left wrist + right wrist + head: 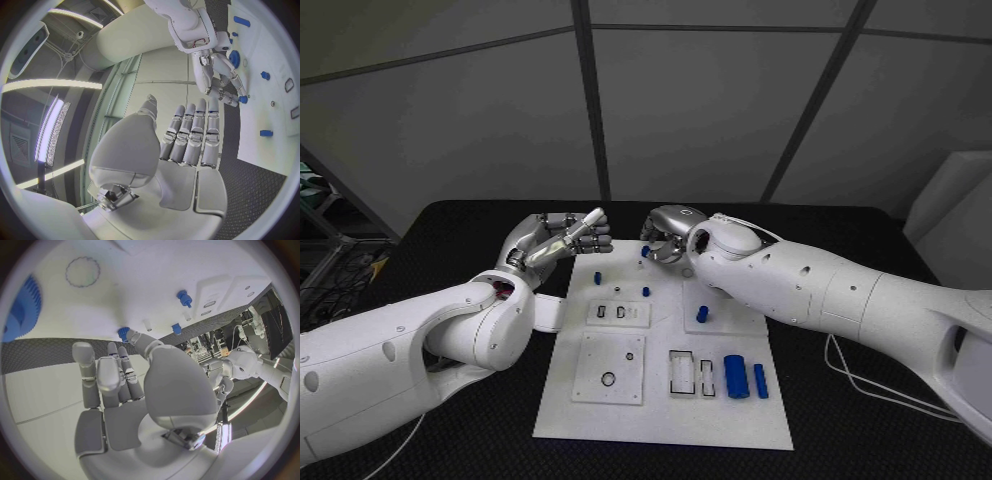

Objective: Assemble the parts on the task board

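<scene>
The white task board [661, 400] lies mid-table. My right hand [668, 235] curls over its far end, thumb touching a small blue peg [646, 250] standing on the board; the right wrist view shows the peg [123, 333] at the thumb tip. My left hand [560, 240] hovers off the board's far left corner, fingers part open, holding nothing; the left wrist view shows these fingers [194, 132] with the right hand [219, 80] beyond. Other blue parts stand on the board: two pegs [597, 276] [646, 291], a short piece [704, 313], two cylinders [736, 376] [760, 380]. A blue gear [22, 307] sits nearby.
The board has white sub-plates with slots [615, 313] and a ring hole [609, 379]. Black table [444, 225] surrounds it. A white cable [877, 385] trails on the table at the right. Dark equipment [336, 260] stands off the left edge.
</scene>
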Motion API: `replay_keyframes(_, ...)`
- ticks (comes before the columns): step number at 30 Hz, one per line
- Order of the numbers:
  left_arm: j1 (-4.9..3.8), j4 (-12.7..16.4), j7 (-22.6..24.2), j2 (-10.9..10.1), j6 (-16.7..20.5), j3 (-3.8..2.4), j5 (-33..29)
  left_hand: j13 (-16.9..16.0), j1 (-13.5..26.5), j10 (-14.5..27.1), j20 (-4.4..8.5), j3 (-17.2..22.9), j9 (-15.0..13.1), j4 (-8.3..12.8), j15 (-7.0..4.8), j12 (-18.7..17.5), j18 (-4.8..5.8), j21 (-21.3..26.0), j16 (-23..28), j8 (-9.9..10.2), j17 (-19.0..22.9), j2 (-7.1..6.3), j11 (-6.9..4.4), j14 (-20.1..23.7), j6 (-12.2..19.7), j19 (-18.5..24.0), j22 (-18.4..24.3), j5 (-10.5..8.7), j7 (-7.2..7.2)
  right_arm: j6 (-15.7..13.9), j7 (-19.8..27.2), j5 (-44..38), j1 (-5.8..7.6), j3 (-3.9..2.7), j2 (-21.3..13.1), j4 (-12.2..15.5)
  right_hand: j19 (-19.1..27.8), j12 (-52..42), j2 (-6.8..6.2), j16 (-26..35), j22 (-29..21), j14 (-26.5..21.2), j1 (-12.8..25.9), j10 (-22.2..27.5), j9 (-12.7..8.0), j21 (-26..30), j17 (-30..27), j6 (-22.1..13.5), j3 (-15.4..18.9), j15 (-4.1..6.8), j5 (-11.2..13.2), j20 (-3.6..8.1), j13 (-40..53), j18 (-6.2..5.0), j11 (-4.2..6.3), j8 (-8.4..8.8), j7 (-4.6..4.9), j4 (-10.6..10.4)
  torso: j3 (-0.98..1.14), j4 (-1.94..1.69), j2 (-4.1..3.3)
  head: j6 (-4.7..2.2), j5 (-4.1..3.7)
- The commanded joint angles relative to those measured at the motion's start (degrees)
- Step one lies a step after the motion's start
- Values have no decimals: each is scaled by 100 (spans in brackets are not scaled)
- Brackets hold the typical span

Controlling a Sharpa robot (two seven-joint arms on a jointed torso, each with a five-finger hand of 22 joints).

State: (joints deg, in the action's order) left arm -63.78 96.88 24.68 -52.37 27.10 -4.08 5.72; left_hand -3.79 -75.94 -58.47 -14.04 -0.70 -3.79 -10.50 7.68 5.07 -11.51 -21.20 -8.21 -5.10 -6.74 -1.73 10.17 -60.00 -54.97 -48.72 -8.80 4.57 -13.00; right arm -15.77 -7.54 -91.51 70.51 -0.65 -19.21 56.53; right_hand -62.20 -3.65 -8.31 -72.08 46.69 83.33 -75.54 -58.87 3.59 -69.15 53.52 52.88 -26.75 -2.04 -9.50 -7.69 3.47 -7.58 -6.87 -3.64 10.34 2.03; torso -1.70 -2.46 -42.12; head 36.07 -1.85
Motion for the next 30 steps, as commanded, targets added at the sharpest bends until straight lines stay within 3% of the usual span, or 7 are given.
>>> replay_keyframes(1, -12, 14, 12, -5, -73, -6, 40, 6, 26, 30, -9, -30, 7, -8, 32, -16, 113, -3, 43, 43, -10, 17, 36, 6, 5, -17, 7, -25, -46, -181, -25, -39, 10, -2, -31, 40, 179, -26, -80, 156, -265, -80, -38, 310, -5, 168, -257, -462, 172, 0, 30, -33, 18, -134, -28, 22, -27, 3, 3, 4, 0, -10, 2)
replay_keyframes(13, -12, 10, -6, -92, -105, -5, 40, 6, 27, 35, -11, -32, 7, -8, 34, -21, 113, 0, 50, 49, -11, 18, 38, 9, 9, -14, 9, -26, -48, -1150, 283, 751, 9, -9, -1249, 1317, -330, -680, 32, -179, 359, 121, -122, -458, 101, -173, 246, 332, 320, 70, -371, 9, 87, -16, 64, -229, 22, -120, 20, 114, 50, -65, 60)
replay_keyframes(17, -11, -5, -11, -108, -110, -4, 39, 5, 27, 35, -11, -33, 7, -8, 34, -22, 113, 0, 51, 49, -11, 18, 38, 9, 8, -14, 9, -26, -48, -819, 395, 1347, 13, -14, -1749, 1663, -505, -1073, -153, -387, 626, 192, 60, -1219, 64, -325, 599, 322, 490, 181, -325, 84, 252, 30, 228, -173, -81, -230, 32, 161, 77, -81, 59)
replay_keyframes(21, -11, -26, -15, -108, -112, -4, 39, 5, 27, 35, -11, -33, 7, -9, 34, -22, 113, 0, 51, 49, -11, 19, 38, 9, 8, -14, 9, -26, -47, -278, 299, 1726, 17, -16, -2130, 1845, -968, -2313, -374, -943, 1319, 371, 149, -2086, 43, -693, 1654, 98, 1375, 359, -258, 271, 1205, 166, 427, -124, -237, -419, 47, 198, 97, -99, 49)
replay_keyframes(23, -11, -37, -16, -101, -116, -3, 39, 4, 28, 31, -12, -33, 5, -9, 34, -22, 113, 1, 53, 49, -12, 23, 36, 8, 4, -13, 10, -25, -43, -68, 189, 1782, 18, -16, -2237, 1859, -1138, -4404, -90, -1214, 1602, 412, -185, -1815, 68, -853, 2155, 11, 2164, 352, -476, 313, 3487, 223, 430, -238, -248, -661, 53, 207, 105, -99, 43)
replay_keyframes(25, -10, -44, -17, -90, -121, -3, 39, 4, 28, 31, -12, -33, 5, -9, 34, -22, 113, 1, 53, 49, -13, 24, 36, 8, 3, -13, 10, -25, -43, 93, 92, 1780, 18, -16, -2296, 1843, -1284, -5876, -111, -1406, 1856, 480, -274, -2005, 64, -983, 2584, -61, 2417, 293, -629, 264, 5126, 264, 386, -306, -198, -818, 57, 212, 108, -99, 42)
replay_keyframes(30, -8, -65, -20, -61, -134, -3, 39, 4, 28, 31, -12, -33, 5, -9, 34, -22, 113, 1, 53, 49, -13, 24, 36, 8, 3, -13, 10, -25, -43, 383, -96, 1675, 18, -16, -2315, 1757, -1491, -7211, 45, -1556, 2230, 527, -497, -2194, 58, -1174, 2940, -199, 2639, 242, -713, 152, 6752, 337, 287, -452, -109, -1157, 55, 193, 101, -95, 18)
